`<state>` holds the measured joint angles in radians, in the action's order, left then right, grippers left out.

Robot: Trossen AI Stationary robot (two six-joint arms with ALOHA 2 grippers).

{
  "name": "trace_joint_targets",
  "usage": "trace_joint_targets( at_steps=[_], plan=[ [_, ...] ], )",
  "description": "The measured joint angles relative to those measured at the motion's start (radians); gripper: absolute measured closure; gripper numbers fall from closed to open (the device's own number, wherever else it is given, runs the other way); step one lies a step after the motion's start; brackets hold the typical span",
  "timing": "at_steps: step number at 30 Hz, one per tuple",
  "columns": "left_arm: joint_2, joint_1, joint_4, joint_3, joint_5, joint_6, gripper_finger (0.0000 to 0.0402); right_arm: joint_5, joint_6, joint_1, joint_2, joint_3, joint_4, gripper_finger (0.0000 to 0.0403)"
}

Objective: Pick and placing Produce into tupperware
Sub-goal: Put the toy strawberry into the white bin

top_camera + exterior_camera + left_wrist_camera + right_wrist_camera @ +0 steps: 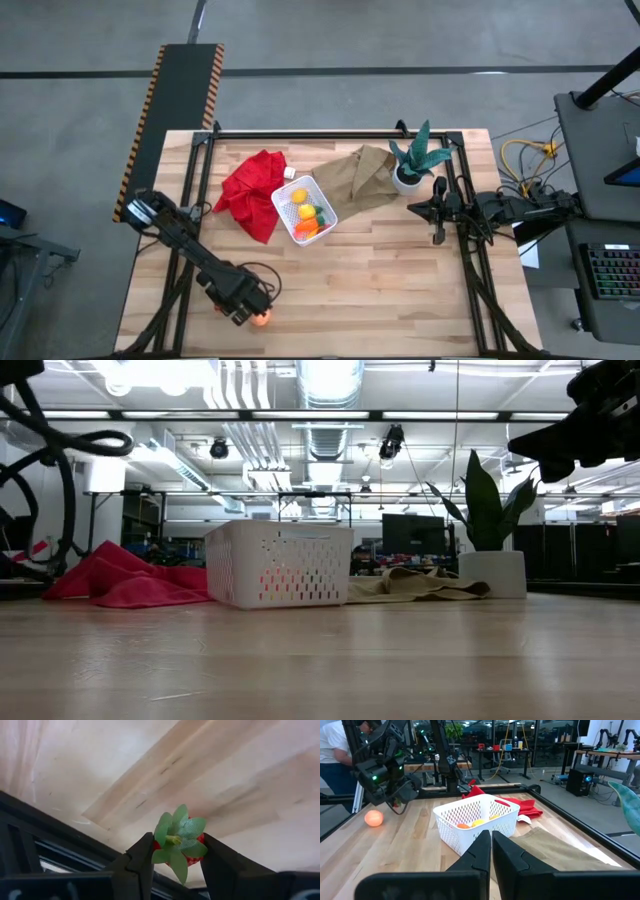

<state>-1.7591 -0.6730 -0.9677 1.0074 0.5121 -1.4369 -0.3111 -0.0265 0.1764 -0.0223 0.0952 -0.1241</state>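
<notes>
While the right gripper [437,237] waits w/ jaws together beside the potted plant, the left gripper [175,862] clamps a red berry [192,851] well away from it, nr the peach ball [262,320].

The tupperware [285,203], a white perforated basket with rounded corners, is set upright near the table's middle, turned at an angle to the edges. Yellow, orange and green produce [308,217] is piled inside it. A peach-orange ball [374,818] is left on the bare wood near the front-left corner, well apart from the basket. A small red berry [180,843] with a green leafy cap (a strawberry, by its look) is pinched between dark fingers above the wood.
</notes>
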Motion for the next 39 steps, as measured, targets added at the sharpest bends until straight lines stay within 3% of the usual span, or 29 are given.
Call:
trace_joint_targets(
  at_steps=[8, 12, 21, 28, 34, 39],
  plan=[
    [0.093, 0.007, -0.042, 0.001, -0.083, 0.078, 0.0291, 0.000, 0.000, 0.000, 0.000, 0.000, 0.000, 0.0394],
    [0.162, 0.018, -0.040, 0.001, -0.171, 0.093, 0.0291, 0.000, 0.000, 0.000, 0.000, 0.000, 0.000, 0.0394],
    [0.352, 0.080, 0.063, 0.001, -0.641, 0.283, 0.0291, 0.000, -0.020, 0.000, 0.000, 0.000, 0.001, 0.0394],
    [0.448, 0.208, 0.224, 0.001, -0.987, 0.643, 0.0291, 0.000, -0.026, 0.000, 0.000, 0.000, 0.001, 0.0394],
    [0.449, 0.397, 0.355, 0.001, -1.016, 0.947, 0.0291, 0.000, -0.026, 0.000, 0.000, 0.000, 0.001, 0.0394],
    [0.421, 0.566, 0.392, 0.001, -0.970, 1.096, 0.0291, 0.000, -0.026, 0.000, 0.000, 0.000, 0.001, 0.0394]
  ],
)
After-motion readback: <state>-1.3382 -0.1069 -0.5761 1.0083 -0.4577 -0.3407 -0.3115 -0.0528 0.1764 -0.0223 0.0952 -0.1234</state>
